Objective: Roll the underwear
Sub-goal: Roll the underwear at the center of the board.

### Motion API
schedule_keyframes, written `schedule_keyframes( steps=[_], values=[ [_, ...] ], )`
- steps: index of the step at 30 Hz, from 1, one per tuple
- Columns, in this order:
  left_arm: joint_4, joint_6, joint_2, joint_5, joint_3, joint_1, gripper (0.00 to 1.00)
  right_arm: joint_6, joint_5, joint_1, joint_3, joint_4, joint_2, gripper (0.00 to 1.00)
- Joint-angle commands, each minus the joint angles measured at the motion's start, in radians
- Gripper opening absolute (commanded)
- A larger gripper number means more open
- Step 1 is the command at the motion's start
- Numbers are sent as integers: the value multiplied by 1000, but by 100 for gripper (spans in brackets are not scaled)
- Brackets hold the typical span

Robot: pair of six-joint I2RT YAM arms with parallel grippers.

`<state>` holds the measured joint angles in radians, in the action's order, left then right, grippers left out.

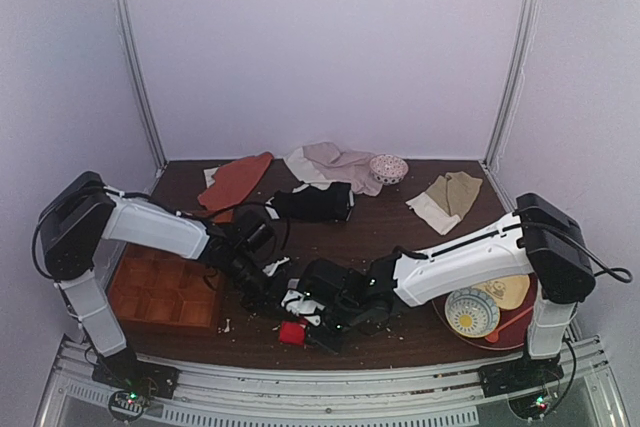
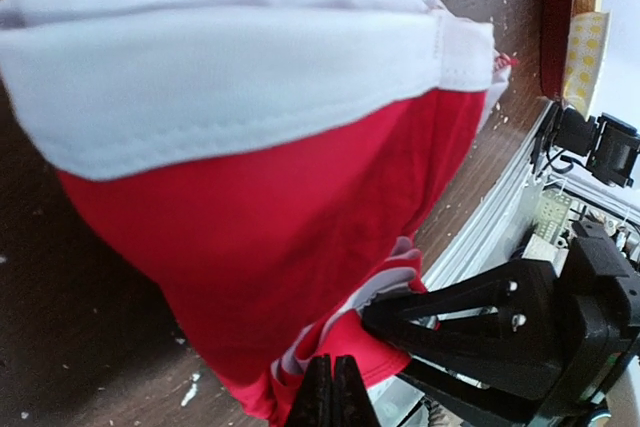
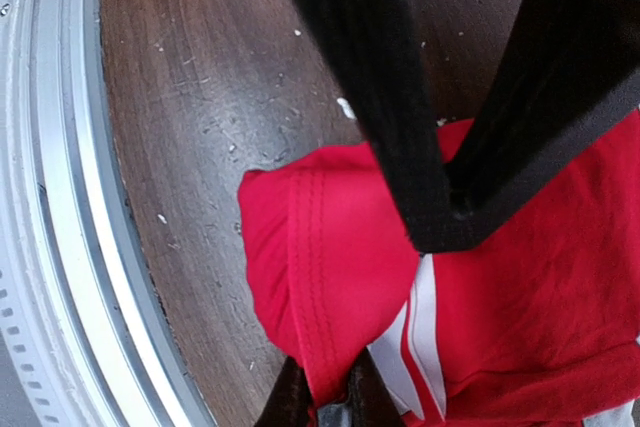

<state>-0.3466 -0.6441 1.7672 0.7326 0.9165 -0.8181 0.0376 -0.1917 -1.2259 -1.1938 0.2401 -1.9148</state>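
The underwear point(image 1: 292, 331) lies bunched on the worktop point(image 1: 400, 217) close to its near edge, about midway along it, between our two tools. Our right tool point(image 3: 328, 403) stands at a narrow gap, and a fold of the red cloth sits pinched between its fingertips. Our left tool point(image 2: 331, 395) is fully closed, its fingertips pressed together against the lower edge of the red cloth. We cannot tell whether any cloth is caught between them. The two tools are just beside each other over the garment.

The garment is crumpled rather than flat. In the left wrist view a broad white waistband lies across its top, with bright red cloth bulging below it and white stripes near the tool. In the right wrist view a red hem with double stitching curls toward the near edge, beside two white stripes.
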Motion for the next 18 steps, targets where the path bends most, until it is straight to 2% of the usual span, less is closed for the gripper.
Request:
schedule_keyframes(
  steps=[1,18],
  values=[
    [-5,12,28,-53,-52,-15,0,25,-43,16,15,85,-3,0],
    [-13,9,21,-72,-71,-47,0,81,-212,70,-5,87,-40,0]
  ],
)
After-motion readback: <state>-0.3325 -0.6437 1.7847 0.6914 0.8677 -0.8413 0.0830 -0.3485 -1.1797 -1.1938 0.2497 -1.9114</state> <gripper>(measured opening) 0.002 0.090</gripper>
